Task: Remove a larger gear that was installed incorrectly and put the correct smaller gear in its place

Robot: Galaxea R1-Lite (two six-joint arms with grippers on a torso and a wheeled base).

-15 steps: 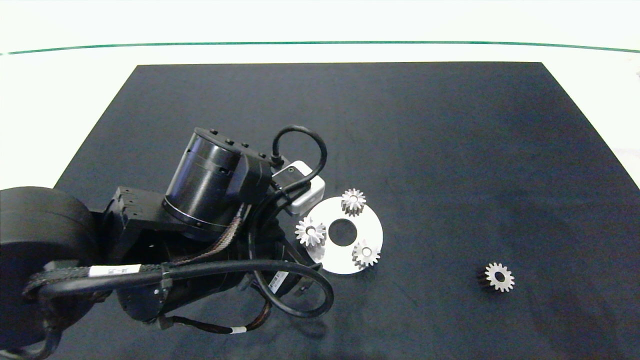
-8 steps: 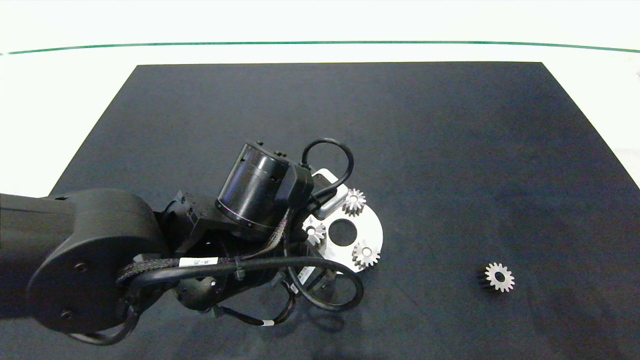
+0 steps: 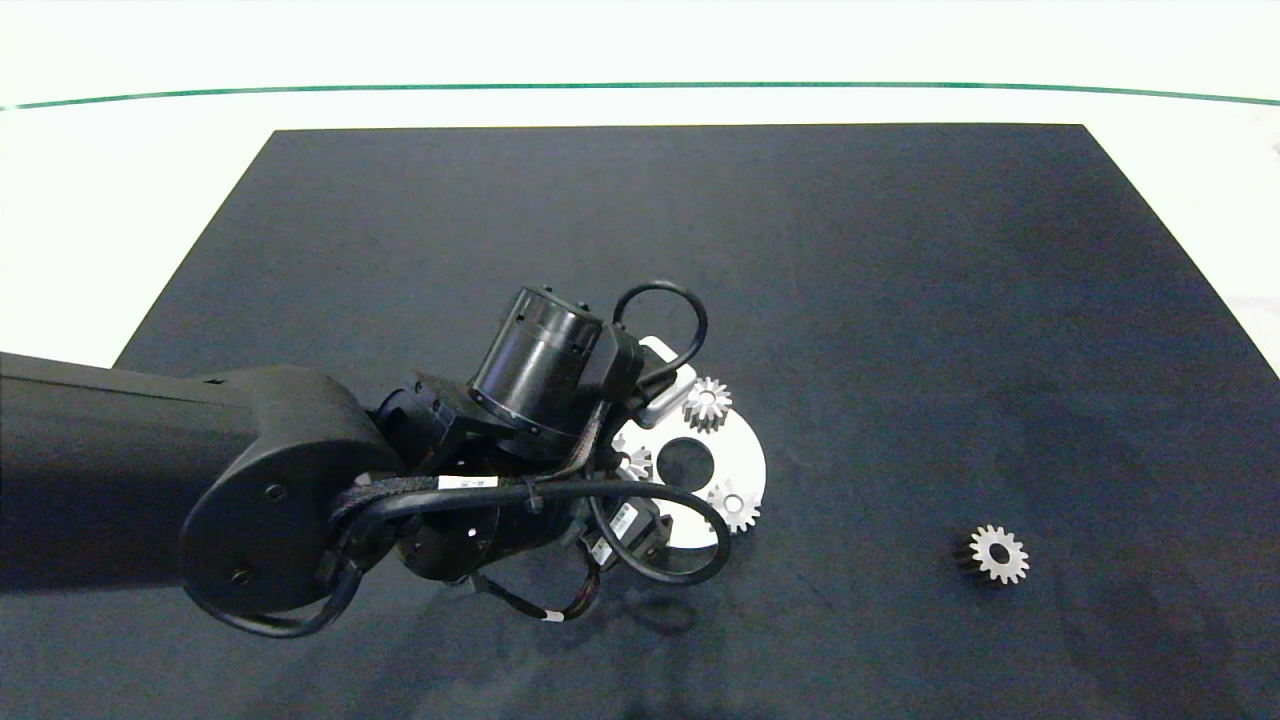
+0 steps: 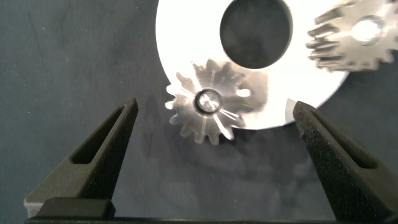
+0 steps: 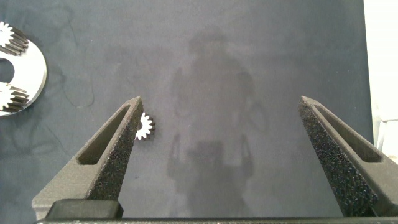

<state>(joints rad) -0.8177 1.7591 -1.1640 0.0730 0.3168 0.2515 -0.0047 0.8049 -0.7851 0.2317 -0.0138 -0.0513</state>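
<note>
The larger gear [image 4: 211, 102], silver with pointed teeth, sits on a peg at the rim of a white disc [image 4: 186, 37]. My left gripper [image 4: 216, 107] hangs open just above it, one finger on each side and neither touching. In the head view the left arm [image 3: 540, 370] covers most of this gear [image 3: 634, 462]. The smaller gear [image 3: 997, 554] lies loose on the black mat to the right. My right gripper [image 5: 221, 102] is open and empty, high above the mat, with the smaller gear [image 5: 144, 126] beside one finger.
Two narrower silver gears [image 3: 707, 403] [image 3: 733, 507] sit on pegs on the disc [image 3: 745, 460], which has a round hole in its centre. The black mat [image 3: 900, 300] lies on a white table. The right arm is outside the head view.
The left arm has swung right and forward over the disc's left side, and it now hides most of the larger gear in the head view. The gears have not moved.
</note>
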